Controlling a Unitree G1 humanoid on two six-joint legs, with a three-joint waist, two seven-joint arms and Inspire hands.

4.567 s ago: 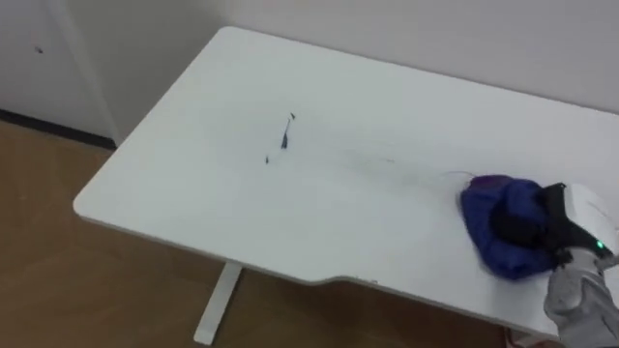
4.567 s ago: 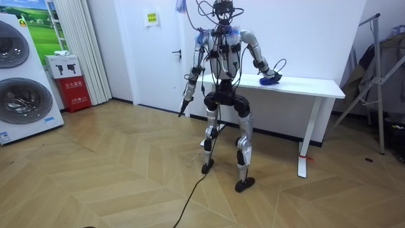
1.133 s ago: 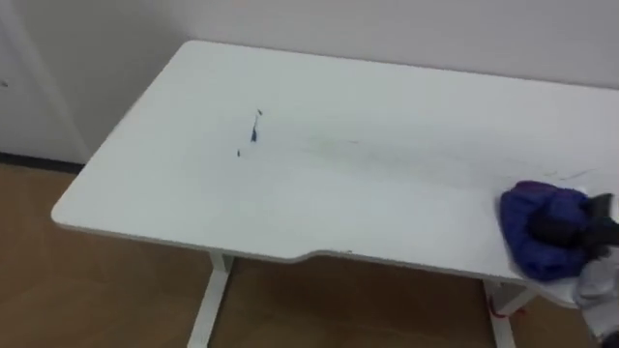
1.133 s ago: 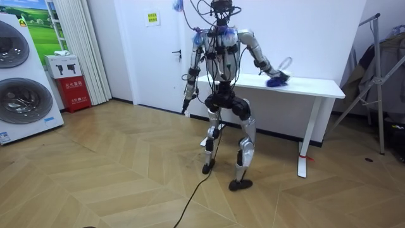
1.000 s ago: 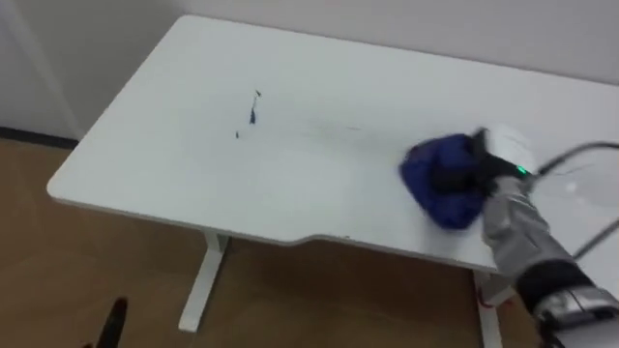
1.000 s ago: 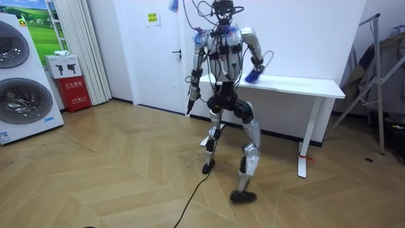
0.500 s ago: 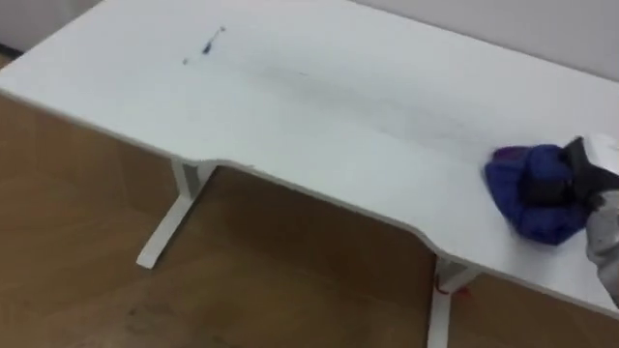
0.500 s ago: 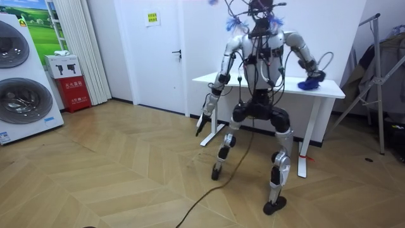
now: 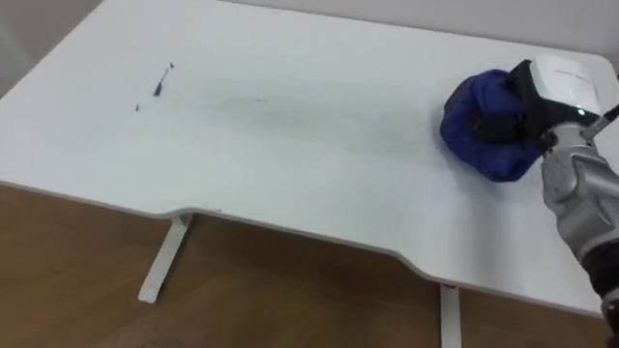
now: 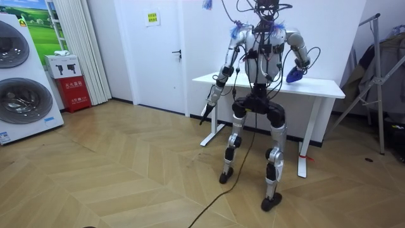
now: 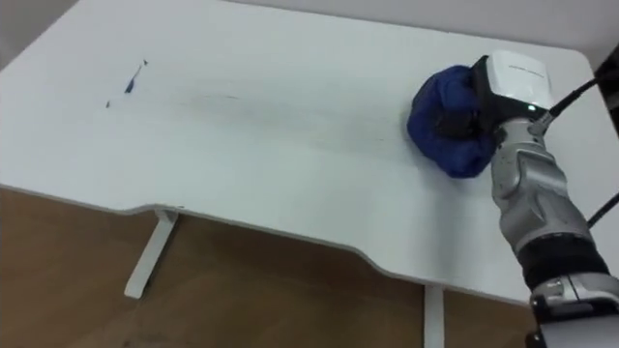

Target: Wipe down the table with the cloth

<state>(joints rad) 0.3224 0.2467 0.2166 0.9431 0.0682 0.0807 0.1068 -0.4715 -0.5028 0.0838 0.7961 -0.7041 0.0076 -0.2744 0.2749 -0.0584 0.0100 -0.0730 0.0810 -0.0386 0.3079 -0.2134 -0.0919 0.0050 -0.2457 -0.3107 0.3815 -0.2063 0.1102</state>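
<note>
The right hand [image 9: 559, 85] holds a bunched blue cloth [image 9: 484, 155] near the far right corner of the white table [image 9: 290, 164]. Its dark fingers [image 9: 495, 127] are curled into the folds, clamped on the fabric, and the cloth is held above the tabletop. Well apart from it, toward the table's left end, sit a few small dark ink marks [image 9: 157, 85]. A faint grey streak [image 9: 290, 104] runs from them across the middle toward the cloth.

In the room view the robot stands at the table's front edge with its back to the camera. Its left hand [image 10: 205, 113] hangs by its side at the table's left end, fingers loose and straight, holding nothing.

A yellow-green notice [image 10: 152, 17] is stuck on the door [image 10: 158, 63], and a red box [image 10: 77, 92] with a label stands beside a washing machine [image 10: 19, 82]. Their writing is too small to read.
</note>
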